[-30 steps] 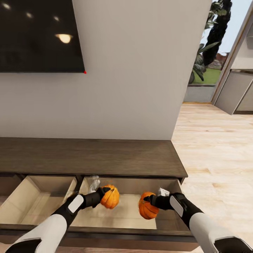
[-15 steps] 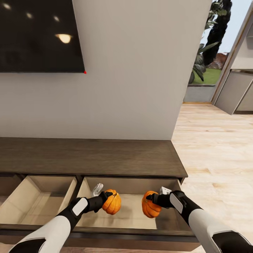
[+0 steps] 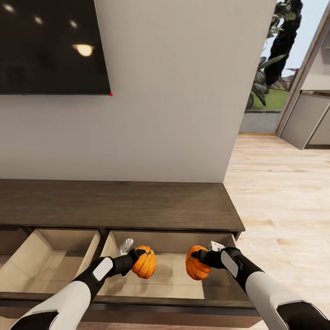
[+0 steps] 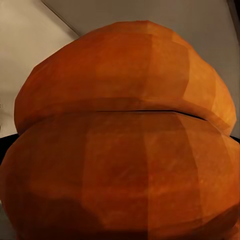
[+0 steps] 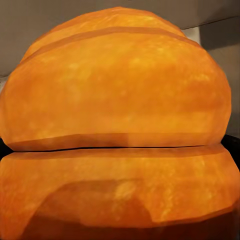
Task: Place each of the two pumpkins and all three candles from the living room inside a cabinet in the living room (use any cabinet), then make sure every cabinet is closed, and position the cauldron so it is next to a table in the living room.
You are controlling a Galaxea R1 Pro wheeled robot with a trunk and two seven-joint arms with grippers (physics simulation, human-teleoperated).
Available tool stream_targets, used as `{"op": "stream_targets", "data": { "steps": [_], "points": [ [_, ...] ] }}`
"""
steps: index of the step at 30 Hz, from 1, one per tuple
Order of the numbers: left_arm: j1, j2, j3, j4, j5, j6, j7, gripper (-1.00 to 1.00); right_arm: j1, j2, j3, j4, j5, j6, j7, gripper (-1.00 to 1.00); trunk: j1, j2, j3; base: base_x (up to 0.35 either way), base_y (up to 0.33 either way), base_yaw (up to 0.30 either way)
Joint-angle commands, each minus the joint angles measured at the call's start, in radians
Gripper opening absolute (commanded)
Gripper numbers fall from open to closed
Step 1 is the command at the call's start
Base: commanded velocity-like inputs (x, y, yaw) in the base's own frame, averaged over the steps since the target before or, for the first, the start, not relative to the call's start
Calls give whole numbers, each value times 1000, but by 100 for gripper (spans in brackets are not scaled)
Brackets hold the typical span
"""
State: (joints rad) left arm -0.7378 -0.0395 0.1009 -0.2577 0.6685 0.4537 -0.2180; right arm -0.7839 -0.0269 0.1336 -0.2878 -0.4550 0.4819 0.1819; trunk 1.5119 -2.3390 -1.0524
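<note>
Two small orange pumpkins hang over the open right-hand drawer of the long dark-brown cabinet (image 3: 137, 204). My left gripper (image 3: 135, 259) is shut on the left pumpkin (image 3: 145, 262), whose ribbed orange skin (image 4: 125, 145) sits right against the left wrist camera. My right gripper (image 3: 201, 260) is shut on the right pumpkin (image 3: 196, 268), and the right wrist view shows its bright orange side (image 5: 120, 125) close up. Both pumpkins are held above the pale wood drawer floor (image 3: 160, 284), a hand's width apart. The candles and the cauldron are out of view.
A second open drawer (image 3: 50, 261) with a pale interior lies to the left. A dark TV screen (image 3: 50, 46) hangs on the grey wall above the cabinet. Light wood floor (image 3: 284, 206) stretches to the right, toward a window with plants.
Both arms have drifted slightly: the left pumpkin dropped a little into the drawer opening, and the right pumpkin moved slightly up and right. Both stay gripped.
</note>
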Motion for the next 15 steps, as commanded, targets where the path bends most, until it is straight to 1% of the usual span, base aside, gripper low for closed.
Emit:
{"op": "stream_targets", "data": {
  "steps": [1, 9, 15],
  "points": [
    [0, 0, 0, 0, 2, 1, -1, -100, 0, 0, 0, 0, -1, 0, 0, -100, 0, 0, 0, 0, 0, 4],
    [0, -4, 0, -1, 2, 2, -1, -100, 0, 1, 0, 1, -2, 4, 0, -100, 0, 0, -11, 0, 0, 0],
    [0, -6, -4, -43, 3, 2, -7, -100, 0, 0, 0, 1, -2, 4, 1, -100, 0, 0, -21, 0, 0, 0]
  ]
}}
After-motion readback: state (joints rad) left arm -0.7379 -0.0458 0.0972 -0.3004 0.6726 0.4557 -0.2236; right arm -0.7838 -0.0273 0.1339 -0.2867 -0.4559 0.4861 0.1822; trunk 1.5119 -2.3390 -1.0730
